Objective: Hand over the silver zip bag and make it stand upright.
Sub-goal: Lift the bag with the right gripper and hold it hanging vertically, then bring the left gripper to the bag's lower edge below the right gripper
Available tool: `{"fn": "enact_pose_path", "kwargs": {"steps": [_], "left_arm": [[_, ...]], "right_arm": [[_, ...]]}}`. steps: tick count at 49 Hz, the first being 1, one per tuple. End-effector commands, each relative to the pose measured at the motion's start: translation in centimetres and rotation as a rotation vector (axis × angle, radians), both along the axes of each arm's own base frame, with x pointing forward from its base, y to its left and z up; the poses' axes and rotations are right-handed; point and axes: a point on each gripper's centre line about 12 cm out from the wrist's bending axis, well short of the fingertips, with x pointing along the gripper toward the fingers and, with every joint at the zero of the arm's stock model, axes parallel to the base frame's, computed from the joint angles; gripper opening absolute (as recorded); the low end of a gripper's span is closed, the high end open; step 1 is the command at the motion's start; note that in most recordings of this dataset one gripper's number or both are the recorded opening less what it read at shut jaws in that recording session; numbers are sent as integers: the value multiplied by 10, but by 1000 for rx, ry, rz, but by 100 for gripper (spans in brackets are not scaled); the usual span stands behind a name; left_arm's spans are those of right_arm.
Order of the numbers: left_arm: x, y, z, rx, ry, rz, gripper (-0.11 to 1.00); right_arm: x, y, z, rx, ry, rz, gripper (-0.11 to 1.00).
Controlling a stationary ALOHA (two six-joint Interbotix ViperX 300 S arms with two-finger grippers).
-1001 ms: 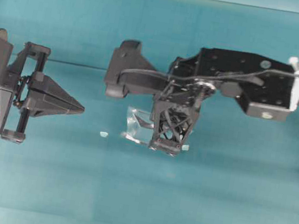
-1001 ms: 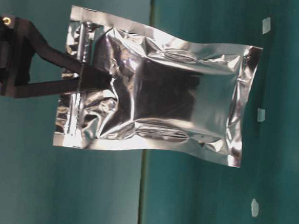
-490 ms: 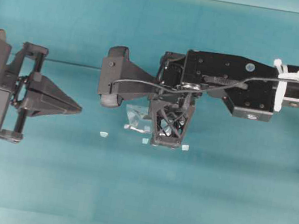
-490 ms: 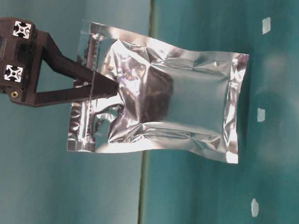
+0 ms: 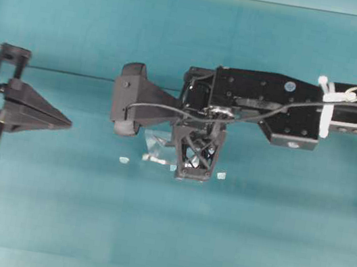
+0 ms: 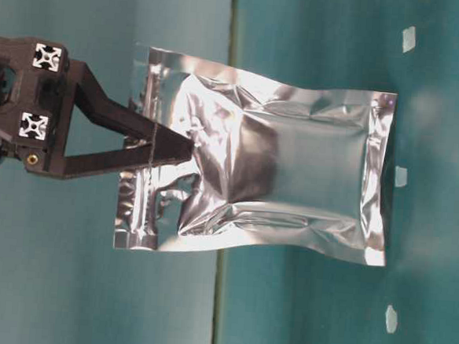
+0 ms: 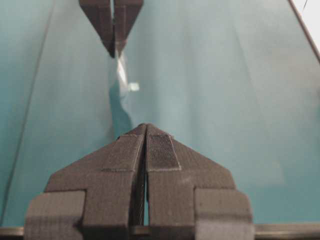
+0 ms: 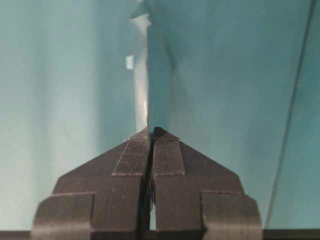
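Right gripper (image 6: 157, 142), clamped on the silver zip bag (image 6: 292, 176), lowers it tableward — left gripper (image 5: 57, 120), shut and empty, retreats.

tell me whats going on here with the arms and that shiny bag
The right gripper is shut on the silver zip bag, its fingers pinching it near the zip end, and holds it over the middle of the teal table. The left gripper is shut and empty, off to the left side, well apart from the bag. In the table-level view the bag's far short edge sits close to the table surface; whether it touches cannot be told. A few small white bits lie on the table nearby.
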Motion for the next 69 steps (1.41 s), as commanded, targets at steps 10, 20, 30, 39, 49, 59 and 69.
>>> {"fn": "enact_pose_path", "kwargs": {"steps": [10,20,30,39,49,59,69], "left_arm": [[-1,2,-4,-47,19,21,-6],[0,6,-6,-97,24,55,-6],[5,8,-15,-134,60,76,-4],[16,8,-33,-139,109,81,21],[31,8,-59,-129,131,80,79],[29,15,-90,-128,60,99,84],[45,18,-107,-129,29,103,88]], "right_arm": [[3,5,8,-6,-26,22,1],[3,5,6,-3,-20,19,1],[3,7,6,-3,-20,22,1],[3,8,6,-2,-20,17,1],[3,8,6,-2,-23,13,1],[4,8,6,2,-31,8,1],[3,9,5,2,-31,8,1]]}}
